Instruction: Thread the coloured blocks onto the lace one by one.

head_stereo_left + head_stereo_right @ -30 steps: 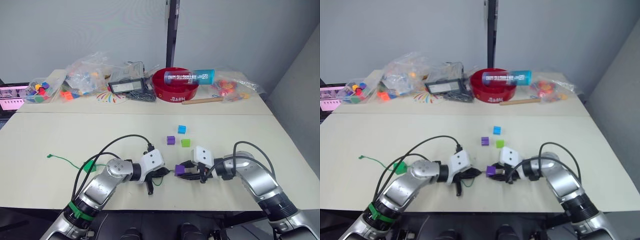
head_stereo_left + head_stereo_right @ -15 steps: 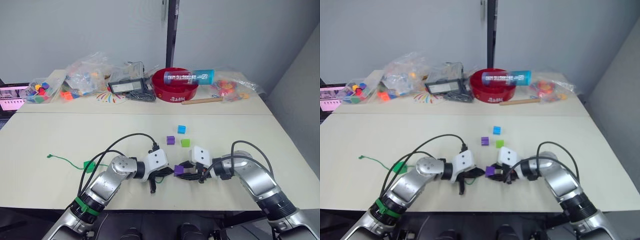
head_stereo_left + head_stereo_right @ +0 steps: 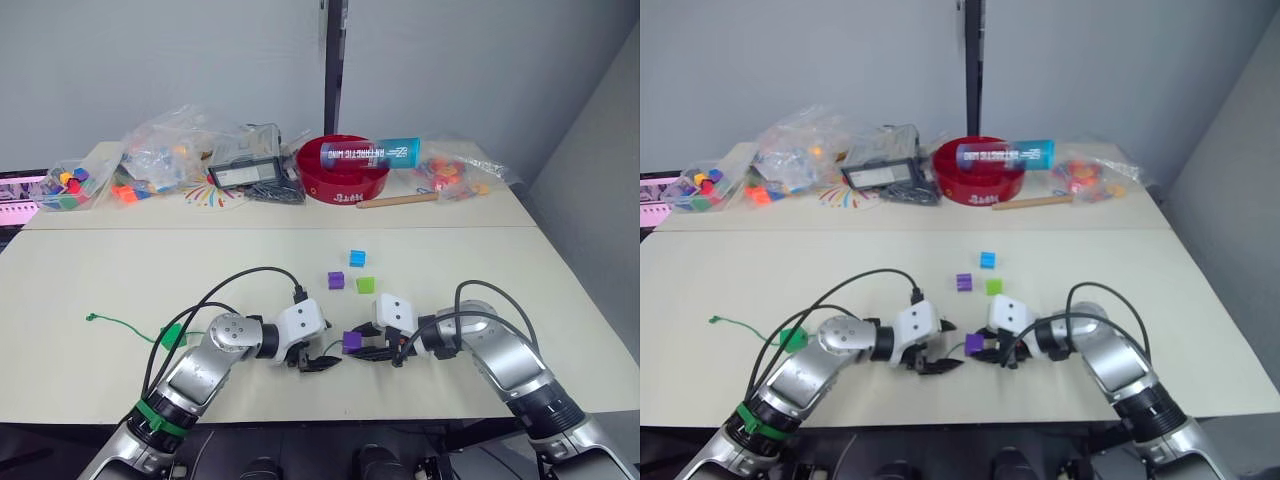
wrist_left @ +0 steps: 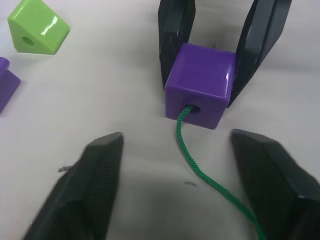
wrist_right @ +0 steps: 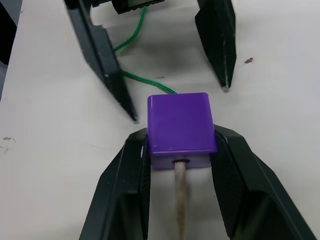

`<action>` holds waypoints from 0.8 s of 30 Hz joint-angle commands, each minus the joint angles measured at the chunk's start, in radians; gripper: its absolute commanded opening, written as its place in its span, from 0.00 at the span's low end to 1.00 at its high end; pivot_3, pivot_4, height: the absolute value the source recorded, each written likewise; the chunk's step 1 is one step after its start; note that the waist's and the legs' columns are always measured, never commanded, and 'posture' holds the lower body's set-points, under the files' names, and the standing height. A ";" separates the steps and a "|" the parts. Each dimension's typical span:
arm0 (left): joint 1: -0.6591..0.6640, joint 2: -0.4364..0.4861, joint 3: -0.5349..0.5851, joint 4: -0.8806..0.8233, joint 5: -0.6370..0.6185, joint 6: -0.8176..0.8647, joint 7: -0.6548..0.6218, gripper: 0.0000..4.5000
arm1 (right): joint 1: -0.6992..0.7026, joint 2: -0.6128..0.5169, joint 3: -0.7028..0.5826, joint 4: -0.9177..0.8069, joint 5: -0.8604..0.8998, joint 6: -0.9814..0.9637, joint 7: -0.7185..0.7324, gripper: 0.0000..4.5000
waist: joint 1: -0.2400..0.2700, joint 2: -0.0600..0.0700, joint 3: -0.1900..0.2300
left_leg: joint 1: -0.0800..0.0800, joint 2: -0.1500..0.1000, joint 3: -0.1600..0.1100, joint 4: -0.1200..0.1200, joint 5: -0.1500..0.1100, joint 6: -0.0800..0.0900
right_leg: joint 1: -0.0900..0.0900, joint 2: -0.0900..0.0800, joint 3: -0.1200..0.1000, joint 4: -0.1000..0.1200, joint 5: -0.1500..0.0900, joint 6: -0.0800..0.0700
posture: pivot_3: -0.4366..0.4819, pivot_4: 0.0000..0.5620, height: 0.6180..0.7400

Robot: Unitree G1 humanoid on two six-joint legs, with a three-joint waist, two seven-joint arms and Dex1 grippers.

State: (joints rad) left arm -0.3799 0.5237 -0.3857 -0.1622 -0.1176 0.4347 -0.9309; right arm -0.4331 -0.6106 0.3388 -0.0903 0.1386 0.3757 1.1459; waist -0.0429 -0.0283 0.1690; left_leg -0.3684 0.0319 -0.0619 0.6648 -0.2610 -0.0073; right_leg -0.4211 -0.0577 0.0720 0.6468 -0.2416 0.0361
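Observation:
My right gripper (image 5: 178, 135) is shut on a purple block (image 5: 181, 123) that rests on the table near its front edge. The green lace (image 4: 192, 160) enters the block's hole on the left side, and its pale tan tip (image 5: 180, 200) sticks out on the right gripper's side. My left gripper (image 4: 176, 140) stands open just left of the block, with the lace lying loose between its fingers. The lace runs left across the table (image 3: 130, 322) through a darker green block (image 3: 175, 335). Purple (image 3: 337, 281), cyan (image 3: 358, 258) and lime green (image 3: 366, 285) blocks lie loose behind the grippers.
At the back of the table stand a red bowl (image 3: 350, 175) with a blue cylinder (image 3: 370, 152) across it, a wooden stick (image 3: 398, 200), clear bags of toys (image 3: 165, 155) and a tub of coloured cubes (image 3: 65, 185). Black cables loop over both forearms.
My left gripper has opened and let go of the lace, which now lies threaded through the purple block. The right gripper keeps its hold on the block.

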 commanded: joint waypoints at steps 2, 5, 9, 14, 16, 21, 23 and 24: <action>-0.001 -0.002 0.027 -0.030 -0.017 -0.020 -0.010 0.99 | -0.001 0.008 0.021 -0.008 0.003 0.016 0.011 0.26 | 0.000 0.000 0.000 | 0.000 0.000 0.000 0.000 0.000 0.000 | 0.000 0.000 0.000 0.000 0.000 0.000 | 0.48 0.27 0.92; -0.008 -0.008 0.022 -0.015 -0.019 -0.025 -0.023 1.00 | -0.005 0.009 0.000 -0.029 0.028 0.051 0.007 0.50 | 0.000 0.000 0.000 | 0.000 0.000 0.000 0.000 0.000 0.000 | 0.000 0.000 0.000 0.000 0.000 0.000 | 0.48 0.27 0.92; -0.029 -0.026 0.015 0.008 -0.023 -0.033 -0.047 1.00 | 0.002 -0.012 -0.036 -0.086 0.066 0.107 0.012 0.79 | 0.003 0.000 0.000 | -0.001 0.000 0.000 0.000 0.000 0.000 | -0.001 0.000 0.000 0.000 0.000 0.000 | 0.48 0.27 0.92; -0.053 -0.057 0.004 0.041 -0.011 -0.046 -0.053 1.00 | 0.022 -0.044 -0.082 -0.132 0.104 0.132 0.005 0.99 | 0.005 0.000 0.000 | -0.001 0.000 0.000 0.000 0.000 0.000 | -0.001 0.000 0.000 0.000 0.000 0.000 | 0.48 0.27 0.92; -0.066 -0.072 -0.005 0.063 -0.005 -0.063 -0.060 1.00 | 0.045 -0.072 -0.113 -0.151 0.124 0.134 0.008 0.99 | 0.006 0.000 0.000 | -0.001 -0.001 0.000 0.000 0.000 0.000 | 0.000 0.000 0.000 0.000 0.000 0.000 | 0.48 0.27 0.92; -0.092 -0.116 -0.036 0.131 0.012 -0.098 -0.069 1.00 | 0.111 -0.127 -0.167 -0.155 0.144 0.108 0.013 0.99 | 0.012 0.000 0.000 | -0.001 -0.001 0.000 0.000 0.000 0.000 | 0.000 -0.001 0.000 -0.001 0.000 0.000 | 0.48 0.27 0.92; -0.098 -0.127 -0.044 0.163 0.019 -0.113 -0.070 1.00 | 0.126 -0.132 -0.170 -0.150 0.137 0.093 0.008 0.99 | 0.008 0.000 0.000 | -0.001 -0.001 0.000 0.000 0.000 0.000 | 0.000 0.000 0.000 -0.001 0.000 0.000 | 0.48 0.27 0.92; -0.101 -0.132 -0.047 0.177 0.020 -0.121 -0.074 1.00 | 0.131 -0.133 -0.168 -0.148 0.131 0.086 0.005 0.99 | 0.005 0.000 0.000 | -0.001 -0.001 0.000 0.000 0.000 0.000 | 0.000 0.000 0.000 -0.001 0.000 0.000 | 0.48 0.27 0.92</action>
State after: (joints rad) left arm -0.4648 0.3967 -0.4264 0.0138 -0.1051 0.3394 -0.9971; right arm -0.2983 -0.7375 0.1878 -0.2155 0.2581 0.4856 1.1529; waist -0.0374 -0.0283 0.1690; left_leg -0.3693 0.0315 -0.0617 0.6648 -0.2610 -0.0073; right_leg -0.4214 -0.0578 0.0722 0.6462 -0.2416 0.0362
